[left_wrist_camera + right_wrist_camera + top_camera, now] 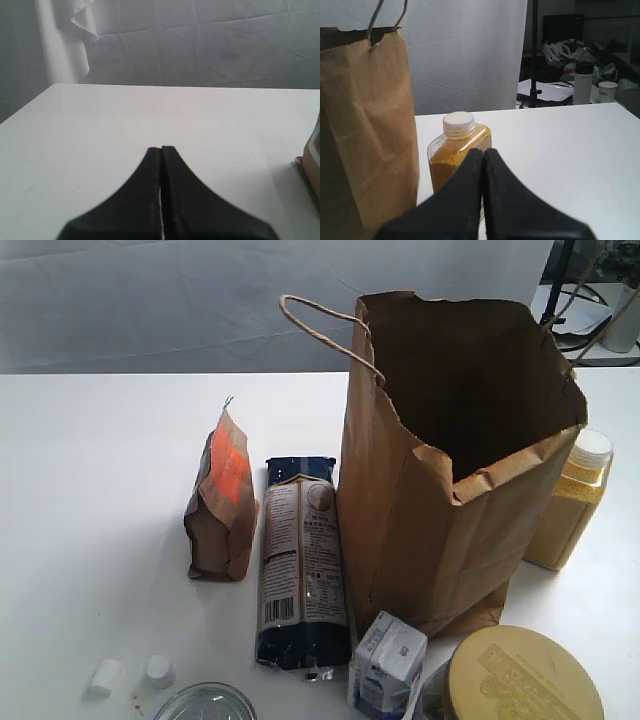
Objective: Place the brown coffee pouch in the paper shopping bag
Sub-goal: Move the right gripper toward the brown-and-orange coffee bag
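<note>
The brown coffee pouch (222,505) stands upright on the white table, its orange-red label facing the camera, left of the blue packet. The paper shopping bag (452,455) stands open at centre right, one cord handle looping at its back-left rim; its side (367,125) fills one edge of the right wrist view. Neither arm appears in the exterior view. My left gripper (161,148) is shut with nothing in it, over bare table. My right gripper (483,150) is shut and empty, in front of a jar of yellow grains (458,152) that stands next to the bag.
A long dark-blue noodle packet (301,560) lies flat between pouch and bag. The yellow grain jar (572,502) stands right of the bag. A small milk carton (388,665), a round yellow lid (520,677), a glass rim (205,703) and two white caps (132,674) line the front edge.
</note>
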### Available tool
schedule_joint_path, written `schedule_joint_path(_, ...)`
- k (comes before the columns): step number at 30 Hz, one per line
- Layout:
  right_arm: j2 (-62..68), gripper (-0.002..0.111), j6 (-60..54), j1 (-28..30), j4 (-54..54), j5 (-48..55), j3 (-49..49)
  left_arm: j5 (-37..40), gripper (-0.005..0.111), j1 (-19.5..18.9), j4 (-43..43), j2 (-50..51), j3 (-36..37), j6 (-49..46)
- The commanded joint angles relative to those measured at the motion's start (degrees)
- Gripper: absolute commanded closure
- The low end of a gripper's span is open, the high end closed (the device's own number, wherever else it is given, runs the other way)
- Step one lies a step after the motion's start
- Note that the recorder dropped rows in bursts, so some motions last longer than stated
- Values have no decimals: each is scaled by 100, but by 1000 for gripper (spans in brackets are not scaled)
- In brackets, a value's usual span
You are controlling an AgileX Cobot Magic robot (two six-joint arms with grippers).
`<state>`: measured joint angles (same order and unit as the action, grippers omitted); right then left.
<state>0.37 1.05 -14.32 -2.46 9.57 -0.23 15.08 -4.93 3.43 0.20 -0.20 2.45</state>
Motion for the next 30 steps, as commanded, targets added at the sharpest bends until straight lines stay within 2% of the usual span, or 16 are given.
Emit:
schedule_joint_path(1, -37, 108, -15, 47, -12, -18, 23, -21, 107, -21, 23, -20, 20, 16)
schedule_joint_path(7, -37, 108, 23, 47, -65, -264, 23, -21, 107, -21, 23, -20, 20, 16)
schedule_joint_path(9, -37, 108, 280, 47, -800, -488, 23, -21, 107, -21, 23, -20, 20, 16)
schedule_joint_path(12, -37, 108, 280, 47, -1928, -1344, 23, -21, 107, -21, 23, -20, 20, 16)
schedule_joint_path(18, -37, 108, 540, 47, -1957, -1673, -139, -21, 107, -21, 23, -20, 20, 16)
schedule_joint_path(21, -37, 108, 841, -121, -1806, -957, -963, -21, 107, -21, 23, -20, 20, 16)
schedule_joint_path(24, 418, 108, 507, -375, -1853, 105, -1837, -21, 107, -21, 23, -20, 20, 16)
schedule_joint_path(27, 1069, 108, -446, -649, -2584, 729, -2637, -21, 107, -21, 23, -20, 20, 16)
schedule_joint_path(30, 1832, 108, -2208, -867, -4228, 1426, -3405, -21, 107, -21, 23, -20, 20, 16)
